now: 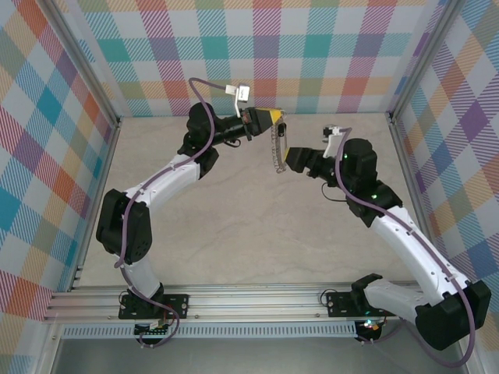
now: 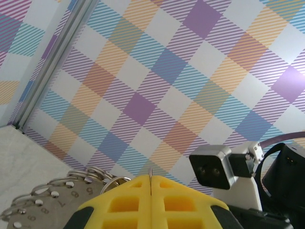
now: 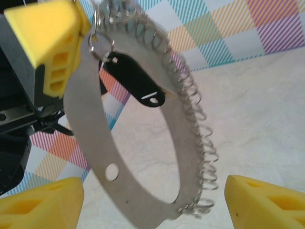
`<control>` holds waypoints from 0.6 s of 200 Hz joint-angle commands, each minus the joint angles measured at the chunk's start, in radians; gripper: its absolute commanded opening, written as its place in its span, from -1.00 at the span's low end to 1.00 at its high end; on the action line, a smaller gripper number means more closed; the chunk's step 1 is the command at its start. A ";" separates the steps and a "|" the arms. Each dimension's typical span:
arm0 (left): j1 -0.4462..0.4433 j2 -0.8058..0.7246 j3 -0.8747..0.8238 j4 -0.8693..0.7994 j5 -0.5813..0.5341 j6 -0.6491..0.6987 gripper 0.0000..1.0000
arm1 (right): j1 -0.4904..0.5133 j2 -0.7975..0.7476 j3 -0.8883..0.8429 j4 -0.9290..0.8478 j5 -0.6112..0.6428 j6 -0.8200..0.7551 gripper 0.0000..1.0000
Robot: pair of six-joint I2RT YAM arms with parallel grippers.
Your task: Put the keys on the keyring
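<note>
My left gripper (image 1: 278,118) is raised near the back wall, and its yellow fingers (image 2: 138,200) are shut on the top edge of the keyring (image 1: 274,148), which hangs down from them on edge. In the left wrist view a thin sliver of metal shows in the seam of the left gripper (image 2: 151,183), with the keyring (image 2: 50,196) to its left. The right wrist view has the keyring (image 3: 86,124) as a flat grey band with wire loops along its rim. The black-headed key (image 3: 136,82) dangles from a small loop near the top. My right gripper (image 3: 152,198) stands open, its fingertips either side of the ring's lower end without touching it.
The beige marbled table (image 1: 249,226) lies below both arms. Plaid walls (image 1: 312,54) with aluminium posts (image 1: 101,86) close in the back and sides. The right arm's wrist camera (image 2: 213,165) sits close in front of the left gripper.
</note>
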 commanded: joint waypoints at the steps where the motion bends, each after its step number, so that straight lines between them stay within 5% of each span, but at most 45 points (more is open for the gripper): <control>1: 0.002 -0.012 0.047 0.090 0.017 -0.039 -1.00 | -0.031 -0.011 0.038 -0.019 -0.003 -0.051 0.56; 49: 0.002 0.007 0.054 0.177 0.042 -0.119 -1.00 | -0.075 -0.007 0.075 -0.020 -0.106 -0.087 0.45; 120: 0.002 0.021 0.052 0.220 0.050 -0.155 -1.00 | -0.081 0.063 0.088 0.142 -0.304 0.027 -0.09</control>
